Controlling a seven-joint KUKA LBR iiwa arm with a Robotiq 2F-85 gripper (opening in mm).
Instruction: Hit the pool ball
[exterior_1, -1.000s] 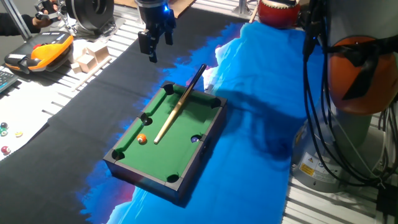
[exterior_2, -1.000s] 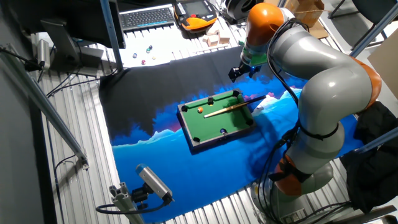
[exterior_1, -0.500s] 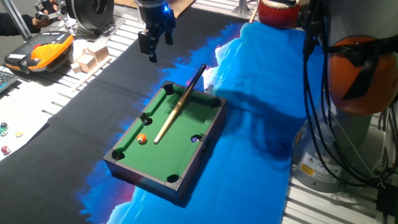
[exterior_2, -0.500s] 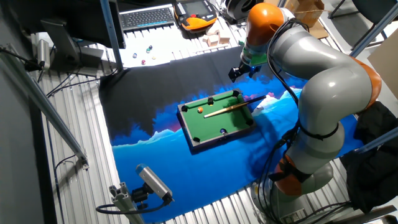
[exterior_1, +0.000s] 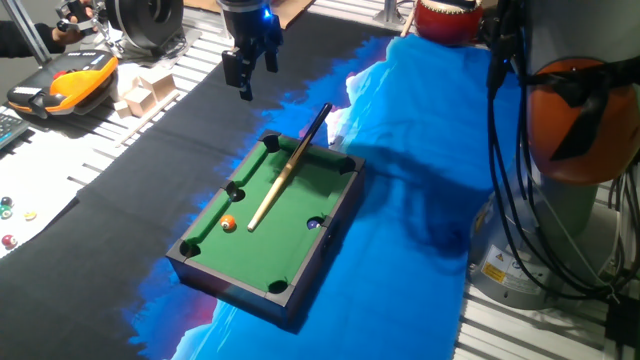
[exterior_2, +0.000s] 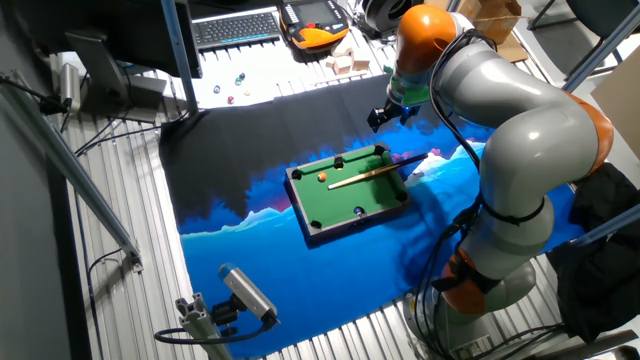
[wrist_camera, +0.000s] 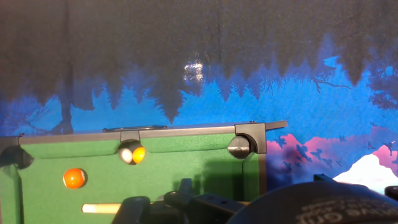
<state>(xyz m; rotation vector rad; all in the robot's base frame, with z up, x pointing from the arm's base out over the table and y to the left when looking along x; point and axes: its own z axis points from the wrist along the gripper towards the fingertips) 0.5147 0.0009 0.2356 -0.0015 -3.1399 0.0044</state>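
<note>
Nothing's been hit yet: the hand (exterior_1: 246, 72) hangs empty, fingers wide apart, beyond the mini table's far end, the pool ball (exterior_1: 228, 223) sits untouched beside the cue stick (exterior_1: 284, 174).

The big grey and orange arm (exterior_2: 510, 110) rises from its base at the near edge of the bench, bends over at an orange elbow and reaches down toward the far side. At its end the dark gripper (exterior_1: 245, 75) hangs in the air, fingers pointing downward, with a small blue light glowing just above it. The jaws stand wide open and hold nothing. The hand view shows only dark parts of the gripper along its lower edge.
</note>
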